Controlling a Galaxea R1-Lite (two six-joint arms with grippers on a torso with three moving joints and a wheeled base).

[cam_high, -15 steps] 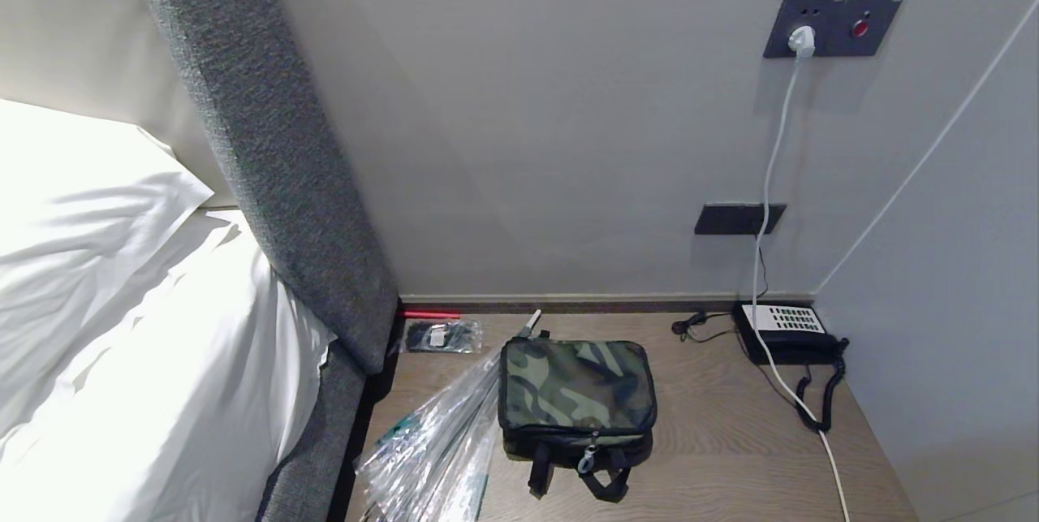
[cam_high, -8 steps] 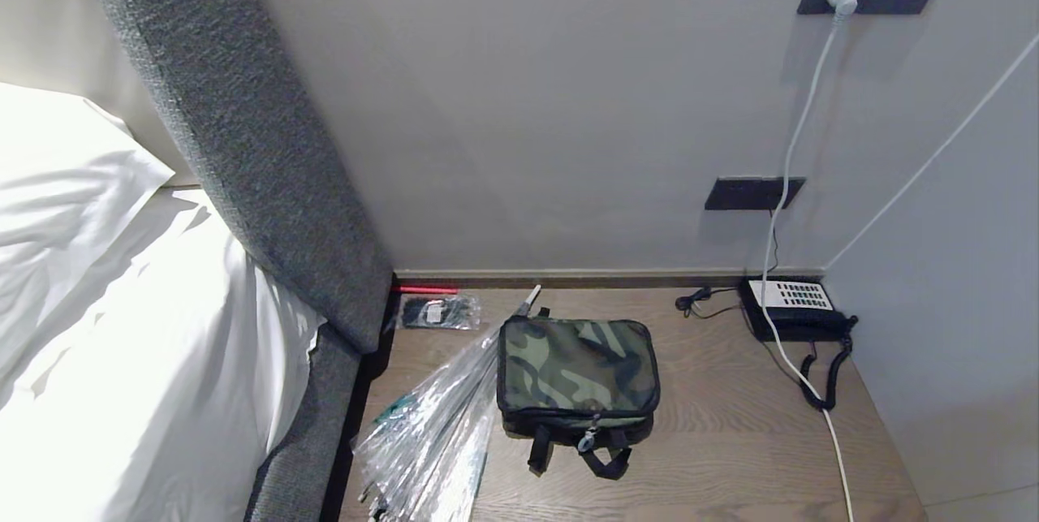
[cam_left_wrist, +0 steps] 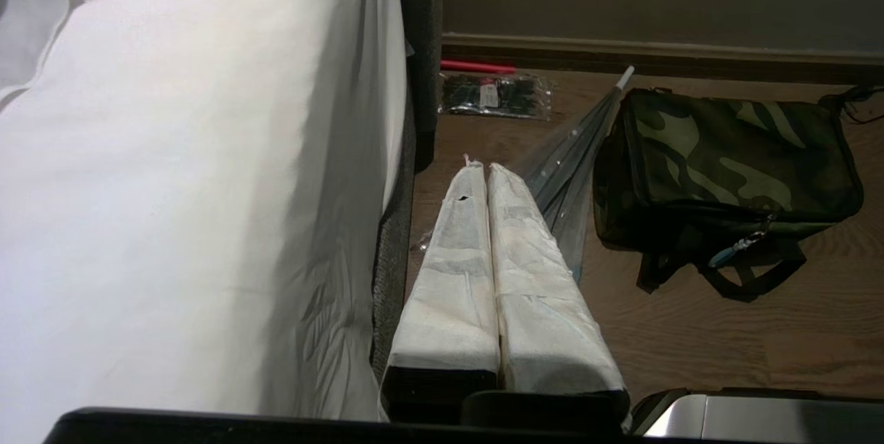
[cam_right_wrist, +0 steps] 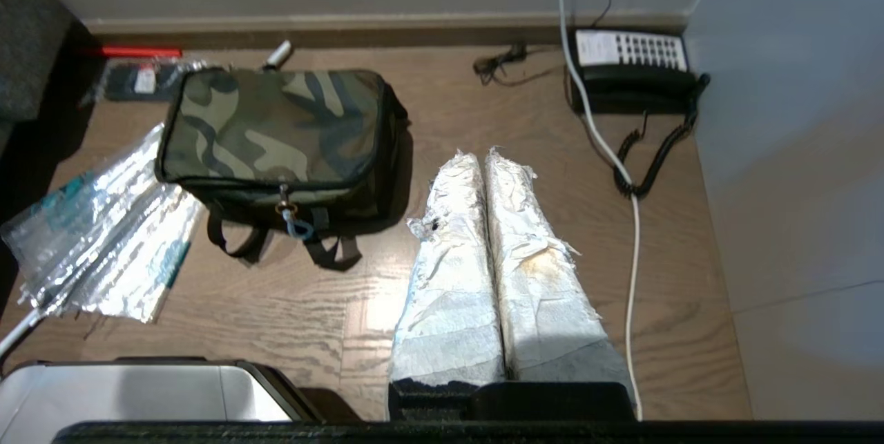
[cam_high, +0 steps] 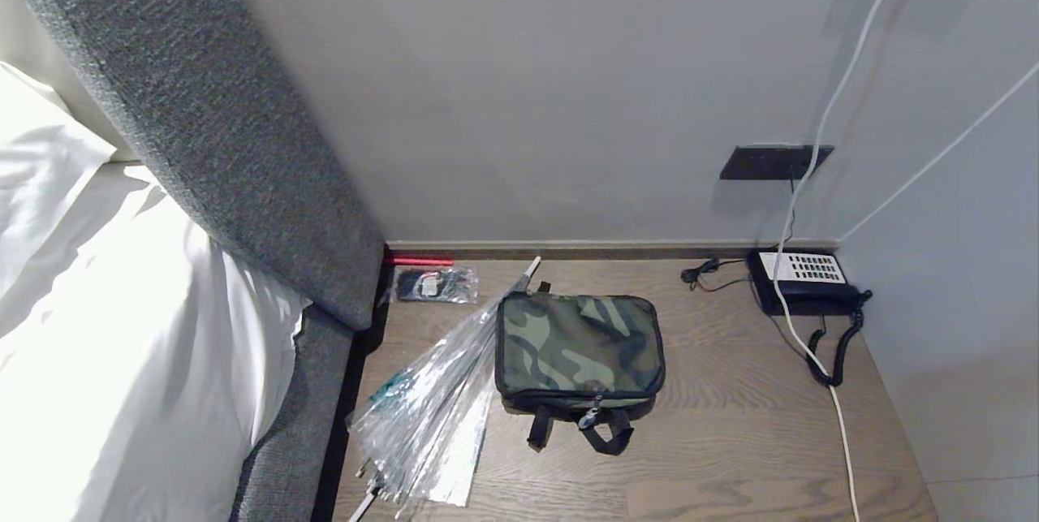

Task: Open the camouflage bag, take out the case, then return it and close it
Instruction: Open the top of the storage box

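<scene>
We see a big bed with white sheets [cam_high: 105, 327] on our left, with a tall grey fuzzy headboard [cam_high: 211, 124] next to it. The brown wooden floor [cam_high: 730, 424] lies between the bed and the pale wall.

The boxy soft camouflage bag [cam_high: 579, 347] sits flat on the floor, about in the middle. It is green, brown and black, with black edging all around. It is zipped shut, and its black straps [cam_high: 597, 434] flop out on the side near us. A small pale blue pull hangs from the zipper.

A clear plastic folded umbrella [cam_high: 434, 408] lies touching the bag's left side. A black-and-white telephone [cam_high: 799, 282] sits in the far right corner.

Our left gripper [cam_left_wrist: 488, 175] has its two white-wrapped fingers pressed together, holding nothing. Our right gripper [cam_right_wrist: 483, 161] is squeezed closed too, and empty, just right of the bag.
</scene>
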